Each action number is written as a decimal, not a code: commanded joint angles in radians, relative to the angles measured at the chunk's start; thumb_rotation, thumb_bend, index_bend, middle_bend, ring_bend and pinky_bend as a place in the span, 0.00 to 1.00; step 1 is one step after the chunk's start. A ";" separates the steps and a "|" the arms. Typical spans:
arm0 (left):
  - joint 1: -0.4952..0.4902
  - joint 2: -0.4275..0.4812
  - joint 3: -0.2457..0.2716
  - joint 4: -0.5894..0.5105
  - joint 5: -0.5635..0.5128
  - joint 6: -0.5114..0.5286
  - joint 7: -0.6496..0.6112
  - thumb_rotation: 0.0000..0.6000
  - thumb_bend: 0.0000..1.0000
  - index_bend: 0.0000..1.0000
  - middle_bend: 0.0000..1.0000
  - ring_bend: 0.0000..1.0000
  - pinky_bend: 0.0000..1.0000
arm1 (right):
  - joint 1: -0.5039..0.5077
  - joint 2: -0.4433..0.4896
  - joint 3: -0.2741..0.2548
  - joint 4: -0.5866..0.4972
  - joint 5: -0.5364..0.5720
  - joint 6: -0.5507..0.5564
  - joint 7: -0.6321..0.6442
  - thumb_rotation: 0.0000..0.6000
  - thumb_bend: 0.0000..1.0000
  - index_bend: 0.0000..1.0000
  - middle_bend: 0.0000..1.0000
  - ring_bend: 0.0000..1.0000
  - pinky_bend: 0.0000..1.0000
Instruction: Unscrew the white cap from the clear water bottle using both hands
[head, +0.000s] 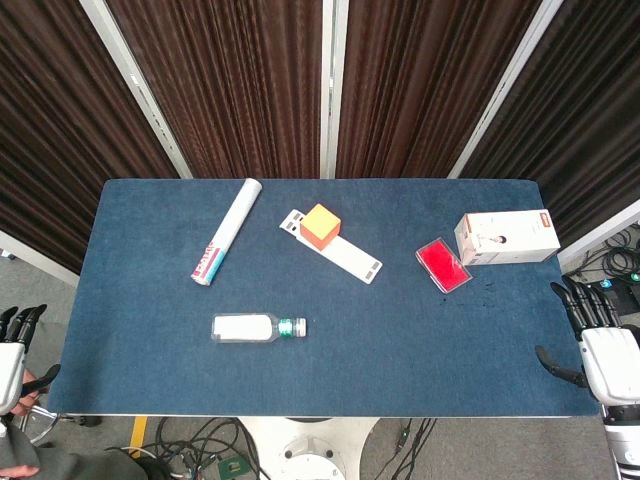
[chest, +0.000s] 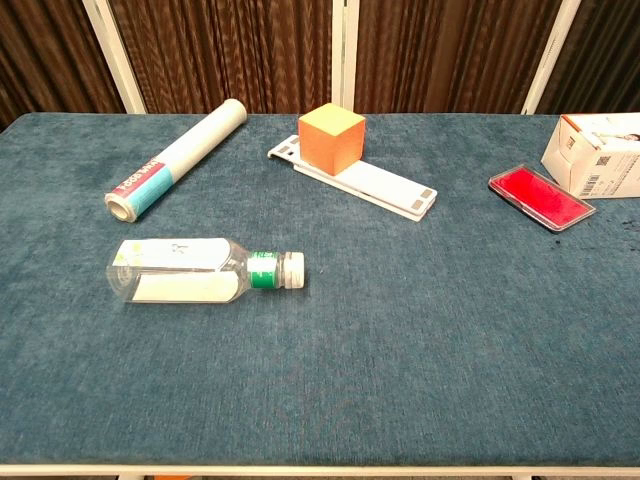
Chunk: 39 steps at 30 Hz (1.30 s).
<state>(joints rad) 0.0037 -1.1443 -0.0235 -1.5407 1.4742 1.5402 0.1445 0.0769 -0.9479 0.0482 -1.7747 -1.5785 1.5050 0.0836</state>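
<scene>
The clear water bottle (head: 245, 327) (chest: 180, 271) lies on its side on the blue table, left of centre and near the front. Its white cap (head: 301, 327) (chest: 291, 270) points right, behind a green neck band. My left hand (head: 14, 352) hangs beside the table's front left corner with fingers apart, holding nothing. Off the front right corner, my right hand (head: 592, 335) is likewise spread and holds nothing. Both hands are well away from the bottle. The chest view shows neither hand.
A white roll (head: 228, 243) (chest: 178, 157) lies at the back left. An orange cube (head: 320, 225) (chest: 331, 137) sits on a white flat bar (head: 347, 256) (chest: 385, 186) mid-table. A red pad (head: 443, 264) (chest: 541, 197) and a white box (head: 506, 237) (chest: 597, 153) lie at the right.
</scene>
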 joint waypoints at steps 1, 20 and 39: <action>0.000 0.000 0.001 0.001 0.002 0.001 -0.001 1.00 0.16 0.13 0.15 0.09 0.08 | 0.000 -0.001 -0.001 0.001 -0.002 0.000 0.000 1.00 0.21 0.00 0.00 0.00 0.00; -0.192 0.045 -0.037 -0.072 0.122 -0.174 -0.100 1.00 0.16 0.12 0.15 0.09 0.09 | 0.007 0.022 0.014 0.017 -0.004 0.007 0.021 1.00 0.21 0.00 0.00 0.00 0.00; -0.568 -0.204 -0.094 -0.085 -0.157 -0.717 0.053 1.00 0.16 0.10 0.13 0.09 0.11 | 0.055 0.027 0.009 0.023 -0.011 -0.068 0.054 1.00 0.21 0.00 0.00 0.00 0.00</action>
<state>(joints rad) -0.5359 -1.3128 -0.1143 -1.6240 1.3621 0.8517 0.1494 0.1323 -0.9210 0.0568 -1.7514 -1.5891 1.4370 0.1380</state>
